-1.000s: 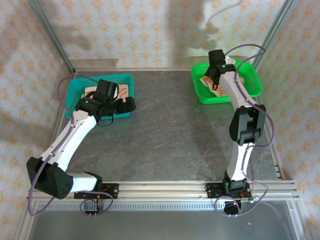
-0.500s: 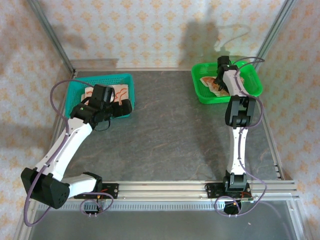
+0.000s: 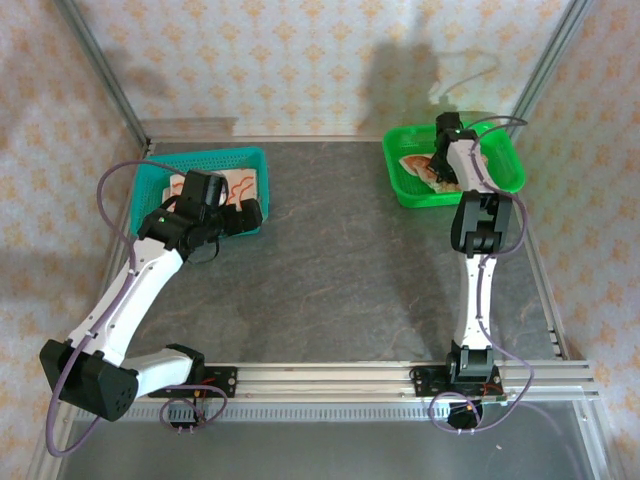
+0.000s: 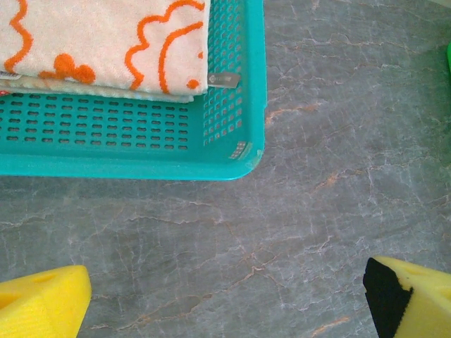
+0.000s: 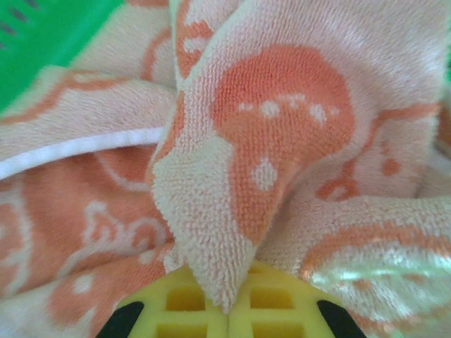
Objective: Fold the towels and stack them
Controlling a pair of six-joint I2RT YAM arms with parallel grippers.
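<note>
grey marbled tabletop (image 3: 330,280) sits under patterned wallpaper, with two perforated plastic baskets at its far side. by my reading the job is partly done: the teal basket (image 4: 141,165) holds a folded towel (image 4: 106,42), cream side up with orange outlines, its edges squared over another layer beneath. the green basket (image 3: 397,170) holds a crumpled heap of loose towels (image 5: 84,211), soft looped terry in orange and cream, not yet folded. the right gripper (image 5: 229,313) is clenched on a raised ridge of that heap, its yellow pads pinching the nap. the left gripper (image 4: 225,299) hangs spread wide and empty over bare table, just beside the teal basket's near corner.
</note>
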